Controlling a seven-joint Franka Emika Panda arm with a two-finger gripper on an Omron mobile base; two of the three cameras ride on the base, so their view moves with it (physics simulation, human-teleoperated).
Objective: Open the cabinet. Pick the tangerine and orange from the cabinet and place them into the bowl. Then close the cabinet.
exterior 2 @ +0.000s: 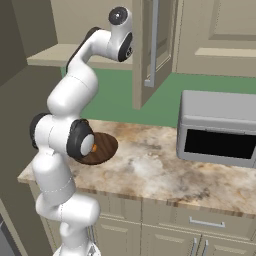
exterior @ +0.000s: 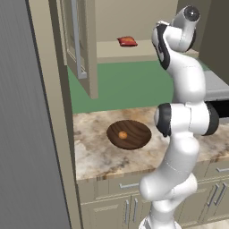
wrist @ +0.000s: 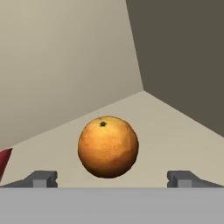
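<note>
Orange next: jaws wide, lined up on it inside the cabinet.

On the left, the bowl (exterior: 129, 134) sits on the counter (exterior: 94, 152) with one small orange fruit (exterior: 122, 134) already in it. I have the arm (exterior: 179, 89) reaching up and far into the open cabinet (exterior: 80, 44). The gripper (wrist: 112, 179) stands wide, holding nothing, with the orange (wrist: 108, 146) centred just beyond its tips on the shelf (wrist: 175, 131). I judge it light, firm, round and prone to roll, so I'd pinch across its middle.
</note>
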